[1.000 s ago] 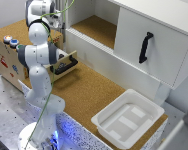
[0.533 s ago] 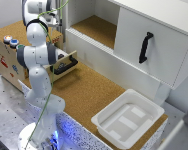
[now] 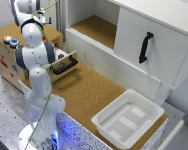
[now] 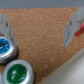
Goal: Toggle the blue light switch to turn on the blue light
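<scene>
A white robot arm (image 3: 36,75) stands beside a wooden box (image 3: 9,62) topped with cork. The blue light switch (image 4: 5,46), a round button, sits on that cork top, touching a green button (image 4: 19,72) beside it. The gripper (image 4: 40,27) hovers above the box with its two fingers (image 4: 72,30) spread apart, holding nothing, the blue button near one finger.
</scene>
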Tool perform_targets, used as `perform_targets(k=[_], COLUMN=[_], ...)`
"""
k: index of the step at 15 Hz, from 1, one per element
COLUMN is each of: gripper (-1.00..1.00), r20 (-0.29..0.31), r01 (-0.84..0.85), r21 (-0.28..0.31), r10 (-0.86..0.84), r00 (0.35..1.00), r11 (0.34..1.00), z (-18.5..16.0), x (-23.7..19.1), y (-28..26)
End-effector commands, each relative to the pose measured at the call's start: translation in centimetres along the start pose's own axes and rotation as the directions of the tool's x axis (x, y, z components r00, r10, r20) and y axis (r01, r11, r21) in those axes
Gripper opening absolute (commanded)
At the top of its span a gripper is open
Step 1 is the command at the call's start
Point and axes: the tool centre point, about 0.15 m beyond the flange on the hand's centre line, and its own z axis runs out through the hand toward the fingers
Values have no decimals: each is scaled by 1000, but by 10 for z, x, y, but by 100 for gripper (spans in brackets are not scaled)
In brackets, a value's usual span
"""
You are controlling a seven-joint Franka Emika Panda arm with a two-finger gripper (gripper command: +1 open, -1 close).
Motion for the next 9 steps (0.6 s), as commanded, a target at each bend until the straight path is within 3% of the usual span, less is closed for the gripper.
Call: perform_targets(k=[1, 2, 9], gripper=[100, -100, -100], r20=[-13, -10, 16], r01=[107, 117, 103], r21=[-95, -106, -33], r10=[-109, -119, -103], r00=[994, 993, 995], r11=[990, 987, 994], z=[10, 10, 17], x=[1, 7, 46], y=[-42, -48, -65])
